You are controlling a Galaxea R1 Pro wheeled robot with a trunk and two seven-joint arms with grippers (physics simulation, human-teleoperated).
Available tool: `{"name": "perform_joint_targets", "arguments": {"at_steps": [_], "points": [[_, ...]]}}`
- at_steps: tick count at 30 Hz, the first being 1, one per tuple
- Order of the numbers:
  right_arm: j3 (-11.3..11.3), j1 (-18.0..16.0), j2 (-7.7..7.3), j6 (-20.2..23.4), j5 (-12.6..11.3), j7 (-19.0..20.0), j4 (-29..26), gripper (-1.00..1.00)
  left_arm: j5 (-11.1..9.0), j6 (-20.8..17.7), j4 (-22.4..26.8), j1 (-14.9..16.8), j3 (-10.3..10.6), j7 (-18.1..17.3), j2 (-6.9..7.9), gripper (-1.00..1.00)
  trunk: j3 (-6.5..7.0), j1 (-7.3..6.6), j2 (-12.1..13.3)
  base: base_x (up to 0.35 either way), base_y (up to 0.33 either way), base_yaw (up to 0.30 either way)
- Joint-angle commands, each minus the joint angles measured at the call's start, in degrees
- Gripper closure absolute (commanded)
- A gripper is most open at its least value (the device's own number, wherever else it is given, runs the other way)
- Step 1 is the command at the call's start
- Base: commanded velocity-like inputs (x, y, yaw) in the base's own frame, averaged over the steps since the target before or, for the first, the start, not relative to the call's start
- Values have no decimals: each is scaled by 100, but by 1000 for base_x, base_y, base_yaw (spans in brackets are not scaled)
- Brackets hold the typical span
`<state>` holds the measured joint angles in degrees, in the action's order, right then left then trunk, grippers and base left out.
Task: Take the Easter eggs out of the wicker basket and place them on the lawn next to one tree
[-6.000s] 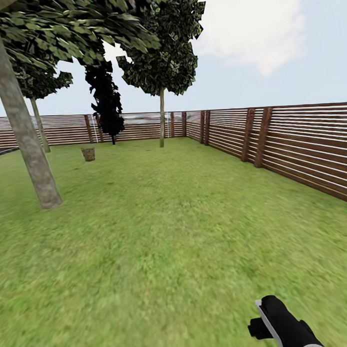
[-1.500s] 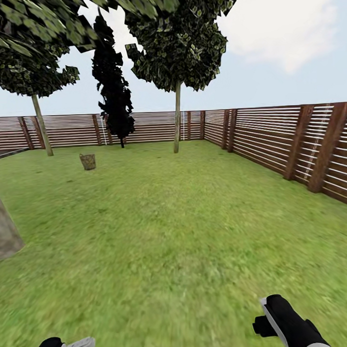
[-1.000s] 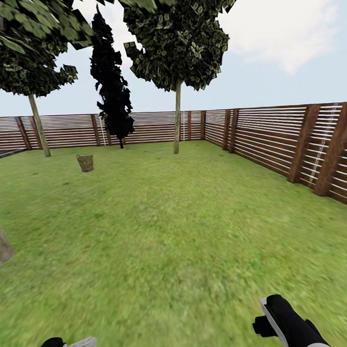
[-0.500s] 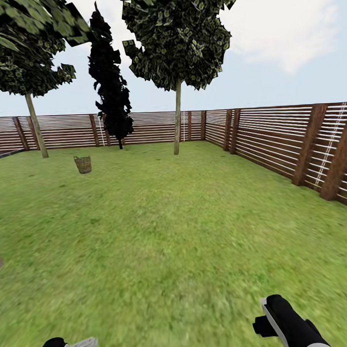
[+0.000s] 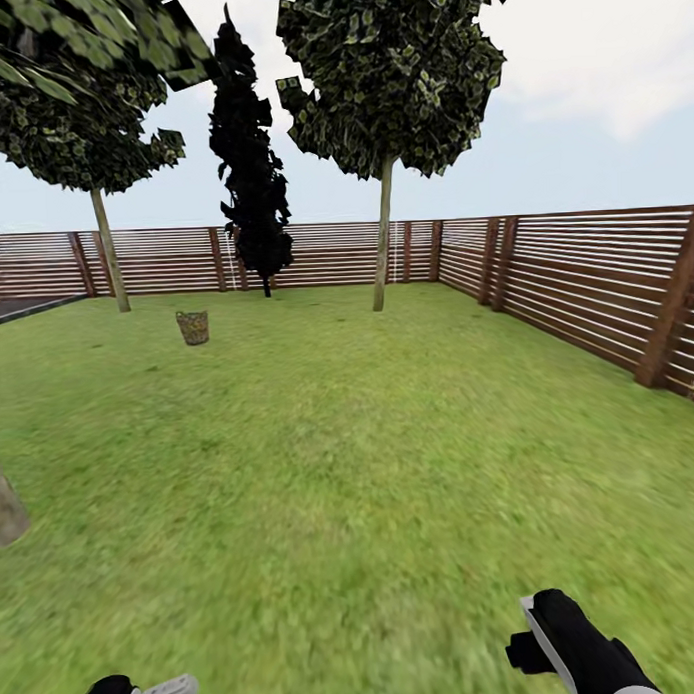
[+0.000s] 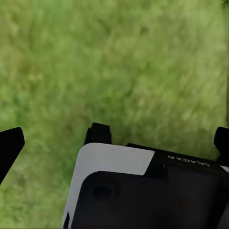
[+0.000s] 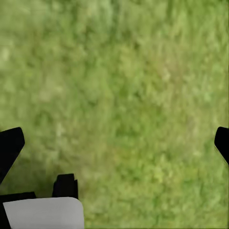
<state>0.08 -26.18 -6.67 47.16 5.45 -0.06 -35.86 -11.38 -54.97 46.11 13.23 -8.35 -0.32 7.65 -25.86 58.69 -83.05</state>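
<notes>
One mirrored label — "GALAXEA".

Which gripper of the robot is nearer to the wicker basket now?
Left. The wicker basket stands far ahead on the lawn, on the left side. The left gripper is below it; the right gripper is further across.

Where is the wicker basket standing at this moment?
In the head view, the wicker basket stands far ahead on the lawn, left of centre, between two pale-trunked trees.

Both arms are hanging low; the left gripper and right gripper are holding their black fingers spread wide, empty.
</notes>
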Motion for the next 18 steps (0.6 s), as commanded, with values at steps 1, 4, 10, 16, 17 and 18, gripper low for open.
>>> {"name": "perform_joint_targets", "arguments": {"at_steps": [1,4,10,16,17,18], "points": [[1,-1,-1,30,53,24,-9,-100,-13,-23,3,5,-9,-3,-5,-100,-7,4,-3,344,0,252],[1,-1,-1,32,53,24,-9,-100,-13,-22,3,5,-9,2,-8,-100,-7,4,-3,344,0,252],[3,-1,0,33,54,24,-8,-100,-13,-22,1,5,-9,5,-9,-100,-7,4,-3,344,0,164],[1,-1,-1,31,53,24,-9,-100,-5,-9,-115,5,-9,13,-67,-100,-7,4,-3,344,0,36],[1,-1,-1,33,53,24,-9,-100,-5,-8,-120,5,-9,14,-87,-100,-7,4,-3,344,0,6],[1,-1,-1,33,53,24,-9,-100,-5,-7,-123,5,-9,15,-100,-100,-7,4,-3,344,0,4]]}}
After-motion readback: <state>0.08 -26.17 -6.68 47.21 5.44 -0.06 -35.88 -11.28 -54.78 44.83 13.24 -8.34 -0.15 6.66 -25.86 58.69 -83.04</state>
